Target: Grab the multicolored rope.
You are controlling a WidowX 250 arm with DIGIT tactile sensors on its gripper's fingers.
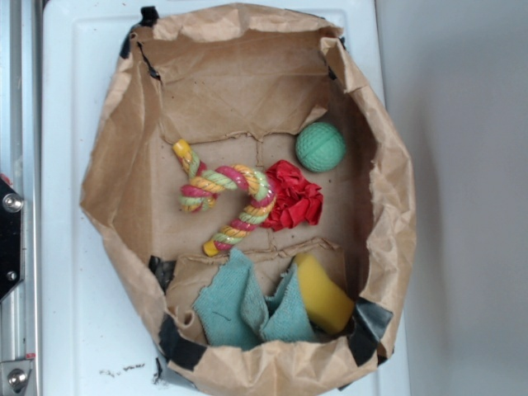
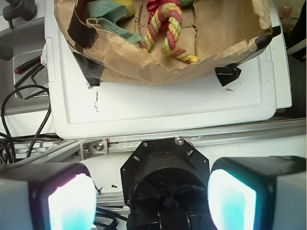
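The multicolored rope [image 1: 224, 199] lies on the floor of a brown paper bag tray, twisted and knotted, striped yellow, pink, green and orange. It touches the red cloth wad [image 1: 294, 196] on its right. In the wrist view the rope [image 2: 167, 28] shows at the top, behind the crumpled bag rim. My gripper [image 2: 151, 201] is well short of the bag, over the robot base outside the white board, its two fingers [image 2: 72, 201] wide apart with nothing between them. It is out of the exterior view.
Inside the paper bag [image 1: 111, 173] also sit a green ball [image 1: 320, 147], a teal towel [image 1: 243, 307] and a yellow sponge [image 1: 323, 294]. The bag stands on a white board [image 2: 168, 105]. A metal rail [image 2: 192, 136], cables and hex keys [image 2: 26, 72] lie near the gripper.
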